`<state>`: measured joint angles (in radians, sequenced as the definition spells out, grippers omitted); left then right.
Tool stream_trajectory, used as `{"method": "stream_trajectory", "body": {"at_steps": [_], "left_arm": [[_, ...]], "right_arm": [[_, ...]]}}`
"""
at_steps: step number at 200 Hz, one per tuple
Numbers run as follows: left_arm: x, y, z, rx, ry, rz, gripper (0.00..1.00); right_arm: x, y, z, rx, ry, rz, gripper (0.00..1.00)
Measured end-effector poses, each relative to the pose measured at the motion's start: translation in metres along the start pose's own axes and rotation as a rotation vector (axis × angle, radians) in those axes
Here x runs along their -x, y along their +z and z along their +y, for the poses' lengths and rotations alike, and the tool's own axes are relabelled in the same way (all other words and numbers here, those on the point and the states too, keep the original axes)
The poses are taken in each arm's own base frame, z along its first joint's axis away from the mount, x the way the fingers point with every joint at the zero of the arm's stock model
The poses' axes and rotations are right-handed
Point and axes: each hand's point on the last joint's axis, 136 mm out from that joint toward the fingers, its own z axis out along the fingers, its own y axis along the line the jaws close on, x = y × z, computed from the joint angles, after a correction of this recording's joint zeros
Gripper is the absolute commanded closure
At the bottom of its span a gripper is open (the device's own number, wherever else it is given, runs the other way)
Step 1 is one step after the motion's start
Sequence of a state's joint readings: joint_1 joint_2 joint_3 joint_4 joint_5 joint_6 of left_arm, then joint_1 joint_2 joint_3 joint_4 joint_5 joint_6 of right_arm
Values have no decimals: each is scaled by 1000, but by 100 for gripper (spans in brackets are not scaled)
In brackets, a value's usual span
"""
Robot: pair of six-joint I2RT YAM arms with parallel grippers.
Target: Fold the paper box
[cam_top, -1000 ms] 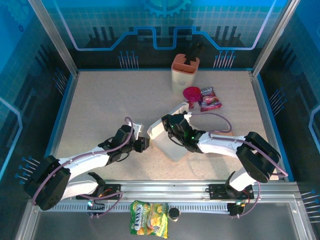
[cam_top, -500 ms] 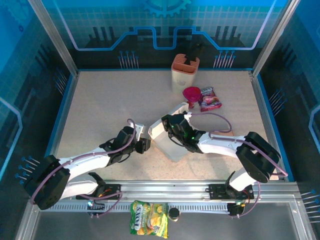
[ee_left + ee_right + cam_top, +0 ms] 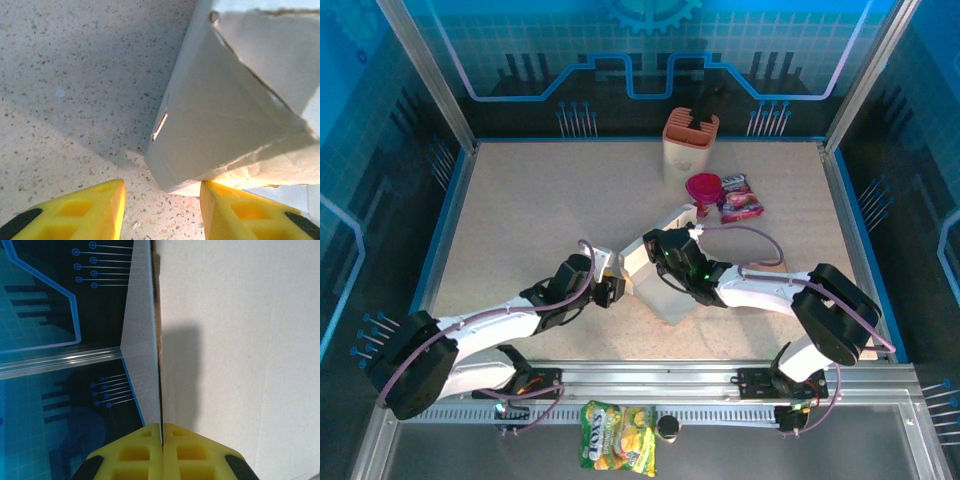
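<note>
The white paper box (image 3: 660, 290) sits partly folded on the speckled table (image 3: 520, 200), a little right of the middle and closer to the near edge than the far one, with one flap raised on its far side. The right gripper (image 3: 162, 435) comes at it from the right; its yellow fingers are pressed together, pinching the thin edge of a box panel between them. The left gripper (image 3: 162, 192) lies low at the box's left side, jaws partly open and gripping nothing, with the box's lower corner just ahead between the tips. By the far edge stands a beige holder (image 3: 690, 143), with a pink funnel (image 3: 702, 188) and a snack packet (image 3: 741, 197) just in front of it.
</note>
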<state>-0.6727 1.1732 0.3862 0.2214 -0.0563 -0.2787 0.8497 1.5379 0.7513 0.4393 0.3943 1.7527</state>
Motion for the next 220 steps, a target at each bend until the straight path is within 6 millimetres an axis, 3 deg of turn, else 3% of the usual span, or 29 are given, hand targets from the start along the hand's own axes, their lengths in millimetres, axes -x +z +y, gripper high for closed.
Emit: {"method": "stream_trajectory", "body": {"at_steps": [220], "left_arm": [[1, 1, -18, -141, 114, -118, 45]], "right_arm": [[0, 0, -4, 0, 0, 27, 100]]}}
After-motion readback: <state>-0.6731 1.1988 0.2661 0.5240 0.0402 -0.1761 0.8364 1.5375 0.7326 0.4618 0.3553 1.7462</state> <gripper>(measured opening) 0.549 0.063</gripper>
